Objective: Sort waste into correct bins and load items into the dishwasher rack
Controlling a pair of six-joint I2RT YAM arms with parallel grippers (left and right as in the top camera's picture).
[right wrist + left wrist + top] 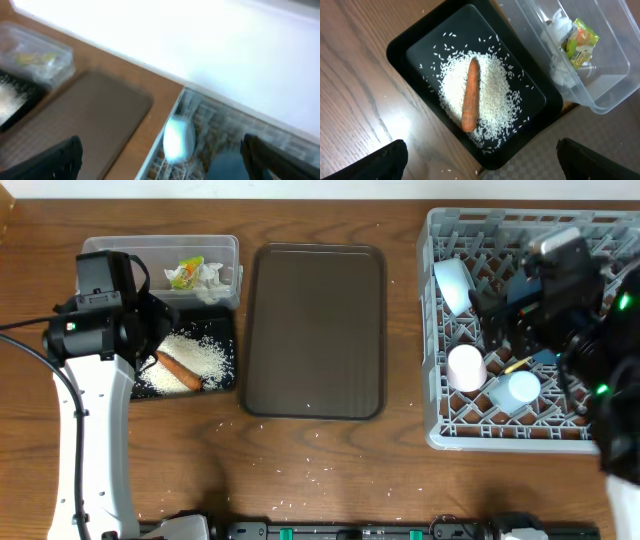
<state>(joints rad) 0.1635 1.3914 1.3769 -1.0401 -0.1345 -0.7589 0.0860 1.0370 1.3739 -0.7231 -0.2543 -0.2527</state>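
The shallow black tray (395, 47) holds loose rice (492, 82) and the orange carrot (470, 95). The clear tub (607, 97) beside it holds the yellow-green wrapper (580, 42) and crumpled tissue (560, 70). My left gripper (480, 170) is open and empty above the black tray's near corner. The grey rack (440, 435) holds the white bowl (455, 285), pinkish-white cup (466, 367), light-blue cup (515, 390), yellow spoon (517, 364) and part of the dark-blue plate (230, 167). My right gripper (162, 162) is open and empty above the rack's left side.
The large dark brown serving tray (315, 330) lies between the bins and the rack. Scattered rice grains (320, 472) lie on the wooden table in front of it. My right arm (570, 290) covers much of the rack's right half.
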